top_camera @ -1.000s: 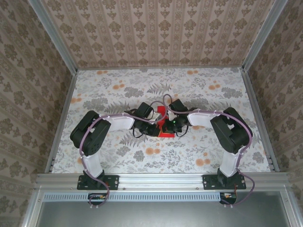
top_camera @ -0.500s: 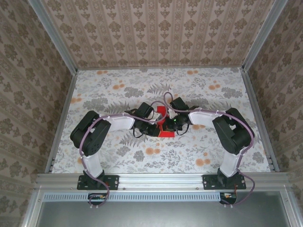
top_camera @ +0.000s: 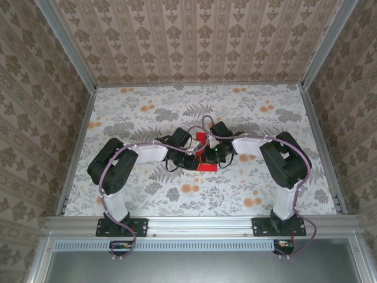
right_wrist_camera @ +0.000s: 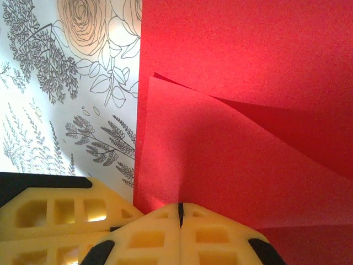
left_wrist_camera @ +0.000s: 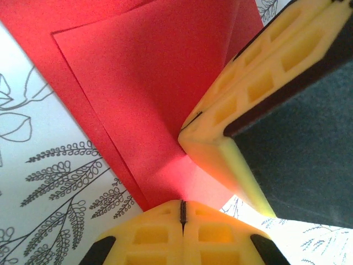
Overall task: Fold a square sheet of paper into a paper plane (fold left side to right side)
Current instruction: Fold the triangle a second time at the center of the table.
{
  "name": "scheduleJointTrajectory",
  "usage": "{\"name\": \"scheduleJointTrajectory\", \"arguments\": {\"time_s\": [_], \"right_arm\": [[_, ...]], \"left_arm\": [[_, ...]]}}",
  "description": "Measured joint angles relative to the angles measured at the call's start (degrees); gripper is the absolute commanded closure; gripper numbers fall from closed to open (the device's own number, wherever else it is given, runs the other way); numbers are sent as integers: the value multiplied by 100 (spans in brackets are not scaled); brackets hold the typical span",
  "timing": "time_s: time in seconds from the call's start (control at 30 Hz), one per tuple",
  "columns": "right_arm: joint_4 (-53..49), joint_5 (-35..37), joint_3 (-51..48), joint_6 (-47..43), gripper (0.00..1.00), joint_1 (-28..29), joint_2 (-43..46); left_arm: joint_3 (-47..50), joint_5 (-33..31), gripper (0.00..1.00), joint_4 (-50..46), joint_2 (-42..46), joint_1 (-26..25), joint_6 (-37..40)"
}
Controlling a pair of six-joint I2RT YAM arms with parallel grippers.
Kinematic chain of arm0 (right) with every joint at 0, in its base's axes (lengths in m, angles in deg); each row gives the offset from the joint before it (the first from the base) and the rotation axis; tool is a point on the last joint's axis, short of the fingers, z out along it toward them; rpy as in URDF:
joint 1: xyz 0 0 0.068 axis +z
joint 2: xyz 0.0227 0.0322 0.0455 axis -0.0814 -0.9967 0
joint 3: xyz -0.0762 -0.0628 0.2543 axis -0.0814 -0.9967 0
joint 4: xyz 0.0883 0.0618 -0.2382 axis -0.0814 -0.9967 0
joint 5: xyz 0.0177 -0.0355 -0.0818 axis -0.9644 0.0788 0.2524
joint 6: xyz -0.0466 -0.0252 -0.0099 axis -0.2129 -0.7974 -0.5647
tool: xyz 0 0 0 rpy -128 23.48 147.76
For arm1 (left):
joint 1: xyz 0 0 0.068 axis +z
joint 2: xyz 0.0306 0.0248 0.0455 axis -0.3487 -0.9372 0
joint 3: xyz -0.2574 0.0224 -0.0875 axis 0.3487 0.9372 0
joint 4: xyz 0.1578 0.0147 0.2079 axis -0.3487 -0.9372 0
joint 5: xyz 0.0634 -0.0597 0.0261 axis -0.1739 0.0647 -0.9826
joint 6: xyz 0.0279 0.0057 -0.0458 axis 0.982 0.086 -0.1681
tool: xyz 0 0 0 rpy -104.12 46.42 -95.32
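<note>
The square sheet of paper (left_wrist_camera: pixel 138 94), partly folded with one flap lifting, is lying at the middle of the table (top_camera: pixel 265 118). There you are pressing both clenched tools onto it, left gripper (left_wrist_camera: pixel 182 205) and right gripper (right_wrist_camera: pixel 179 208) just beside each other; you should be dragging slowly along the crease, edges matching.

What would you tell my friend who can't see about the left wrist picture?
Folded red paper lies on a flowery white tablecloth. Two shut yellow grippers meet over it: the left gripper at the bottom, the right gripper reaching in from the upper right.
</note>
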Motion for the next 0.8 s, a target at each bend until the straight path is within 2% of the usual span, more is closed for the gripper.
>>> {"name": "scheduleJointTrajectory", "arguments": {"time_s": [0.8], "right_arm": [[-20, -157, 9, -170, 100, -151, -42]], "left_arm": [[0, -39, 96, 4, 2, -15, 15]]}}
